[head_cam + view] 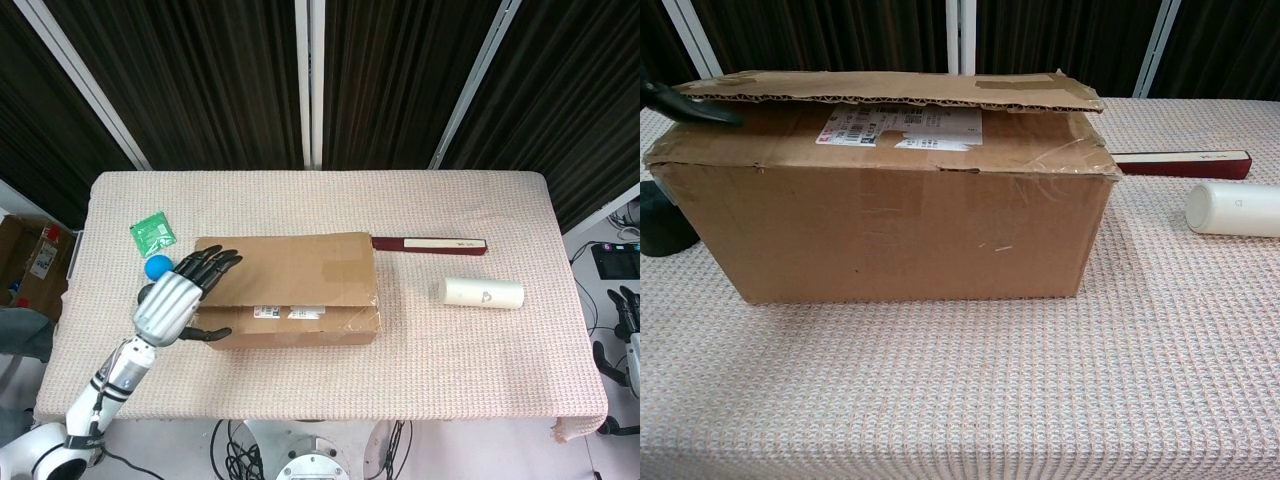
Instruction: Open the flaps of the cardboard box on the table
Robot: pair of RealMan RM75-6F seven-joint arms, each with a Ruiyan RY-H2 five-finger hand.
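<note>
A brown cardboard box (285, 290) (890, 215) sits mid-table. Its top flaps lie down, the far flap (880, 88) slightly raised over the near one. My left hand (178, 298) hovers over the box's left end with fingers spread and nothing in it. Its fingertips (222, 259) reach over the top flap, and its thumb (685, 105) shows at the flap's left corner in the chest view. My right hand (630, 335) hangs off the table's right edge, only partly in frame.
Left of the box lie a green packet (152, 235), a blue ball (157, 266) and a dark round object (660, 220). A dark red flat bar (430, 244) and a white cylinder (481, 293) lie to the right.
</note>
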